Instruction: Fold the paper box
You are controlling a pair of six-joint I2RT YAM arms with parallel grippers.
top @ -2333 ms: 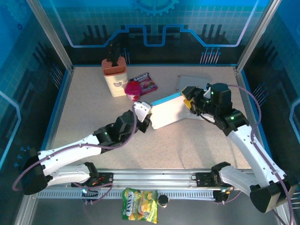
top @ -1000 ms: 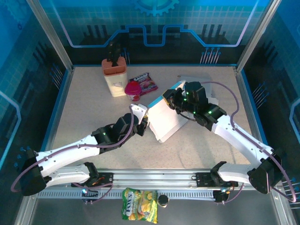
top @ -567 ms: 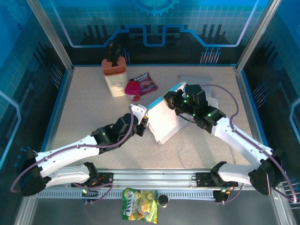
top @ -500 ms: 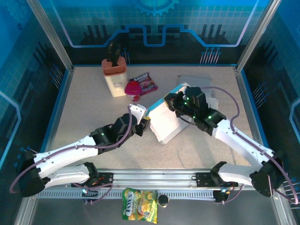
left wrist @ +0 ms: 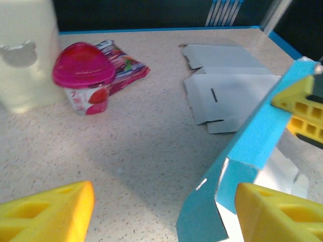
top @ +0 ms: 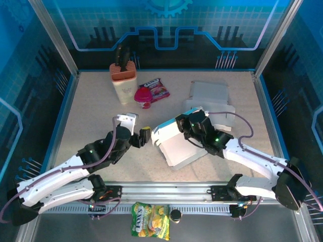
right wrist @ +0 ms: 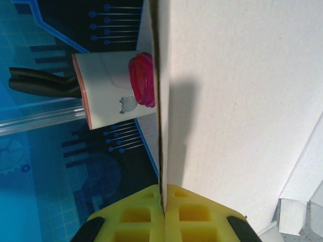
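The paper box point(top: 177, 146), white inside and blue outside, is held up partly folded over the table's middle, with one wall raised. My right gripper point(top: 188, 122) is shut on the top edge of that wall. In the right wrist view its yellow fingertips point(right wrist: 164, 212) pinch the thin card, and the white panel point(right wrist: 242, 101) spreads to the right. My left gripper point(top: 143, 136) stands open just left of the box, apart from it. In the left wrist view the blue wall point(left wrist: 252, 151) rises ahead on the right, close to the right-hand finger point(left wrist: 277, 217). Bare table lies between the fingers.
A flat grey box blank point(top: 209, 98) lies behind the box. At the back left stand a cream holder point(top: 123, 83), a pink-lidded cup point(top: 143, 97) and a candy pack point(top: 157, 88). A snack bag point(top: 150, 220) lies beyond the front rail.
My left gripper has opened, let go of the box and drawn back to the left. The right gripper, now shut on the wall, has swung the box nearer and leftwards.
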